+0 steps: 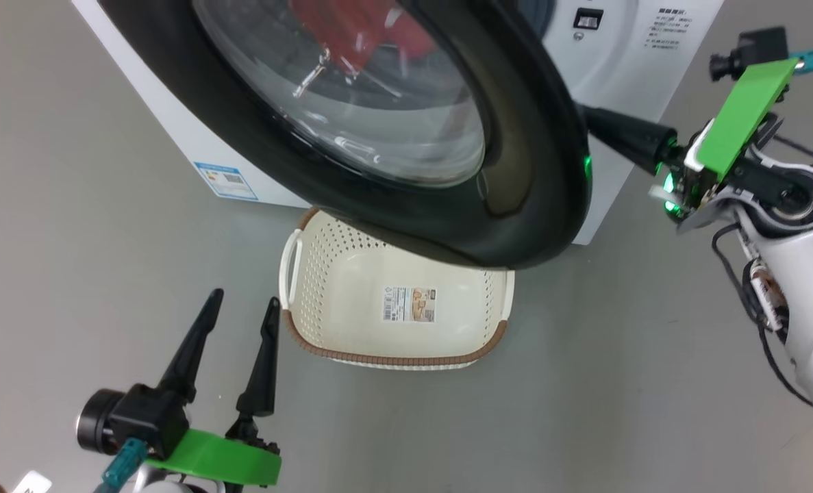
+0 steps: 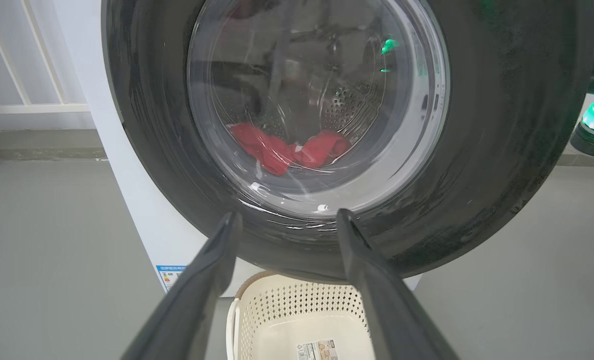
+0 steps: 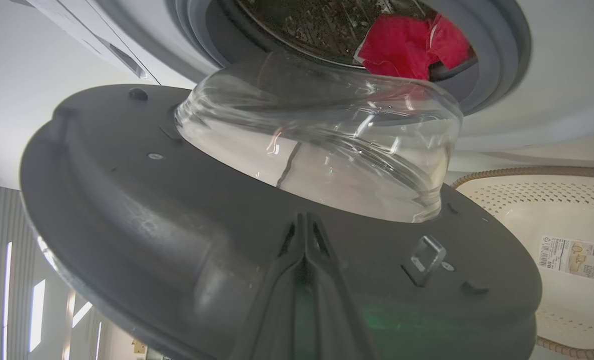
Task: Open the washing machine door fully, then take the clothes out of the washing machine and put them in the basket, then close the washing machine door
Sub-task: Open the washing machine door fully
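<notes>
Behind the free edge of the washing machine door [image 1: 516, 171], right fingers [image 3: 291, 280] pressed together sit against its inner face, opening swing leftward; clothes [image 3: 402, 45] lie in the drum [image 3: 327, 25], left fingers [image 1: 190, 349] spread near basket [image 1: 324, 274].

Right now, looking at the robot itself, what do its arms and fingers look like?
Each arm ends in two long, tapering black fingers on a bright green plate. The right forearm is glossy white with black joints, loose black cables and a glowing green light. Teal plugs sit by black wrist cameras.
</notes>
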You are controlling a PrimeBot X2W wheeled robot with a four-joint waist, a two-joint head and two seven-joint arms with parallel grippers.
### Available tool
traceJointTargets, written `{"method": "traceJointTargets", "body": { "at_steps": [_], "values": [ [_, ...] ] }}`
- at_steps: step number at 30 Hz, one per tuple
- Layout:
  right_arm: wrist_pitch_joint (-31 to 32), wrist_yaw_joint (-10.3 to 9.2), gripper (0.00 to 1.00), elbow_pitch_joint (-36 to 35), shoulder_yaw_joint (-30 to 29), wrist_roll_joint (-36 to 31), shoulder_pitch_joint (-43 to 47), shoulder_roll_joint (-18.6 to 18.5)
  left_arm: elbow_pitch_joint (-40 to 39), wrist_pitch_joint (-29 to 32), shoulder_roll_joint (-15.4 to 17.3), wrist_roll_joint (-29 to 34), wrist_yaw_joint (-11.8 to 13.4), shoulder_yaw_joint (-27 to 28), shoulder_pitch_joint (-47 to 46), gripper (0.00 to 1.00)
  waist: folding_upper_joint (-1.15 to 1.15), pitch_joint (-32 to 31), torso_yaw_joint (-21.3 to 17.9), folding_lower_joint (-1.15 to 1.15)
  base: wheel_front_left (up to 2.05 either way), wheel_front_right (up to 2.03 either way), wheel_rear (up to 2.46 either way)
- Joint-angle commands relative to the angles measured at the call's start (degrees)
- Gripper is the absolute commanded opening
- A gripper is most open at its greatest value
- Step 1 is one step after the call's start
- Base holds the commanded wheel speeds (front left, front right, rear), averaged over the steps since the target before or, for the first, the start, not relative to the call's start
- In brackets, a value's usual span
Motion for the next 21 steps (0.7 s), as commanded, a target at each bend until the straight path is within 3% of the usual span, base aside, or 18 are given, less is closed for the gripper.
{"method": "traceJointTargets", "body": {
  "at_steps": [1,21],
  "values": [
    [0.6,0.1,0.0,-3.3,0.5,-0.2,2.1,1.3,-1.3,-0.7,0.8,0.4,-0.2,2.1,0.5,1.0,0.0,-0.9,-0.1,0.0,0.0,0.0,0.0],
    [5.1,0.1,0.0,-14.1,2.7,-1.4,14.8,4.9,-1.3,-0.7,0.2,1.1,-0.2,2.5,5.6,1.0,0.0,-6.5,2.2,0.0,0.0,0.0,0.0]
  ]
}}
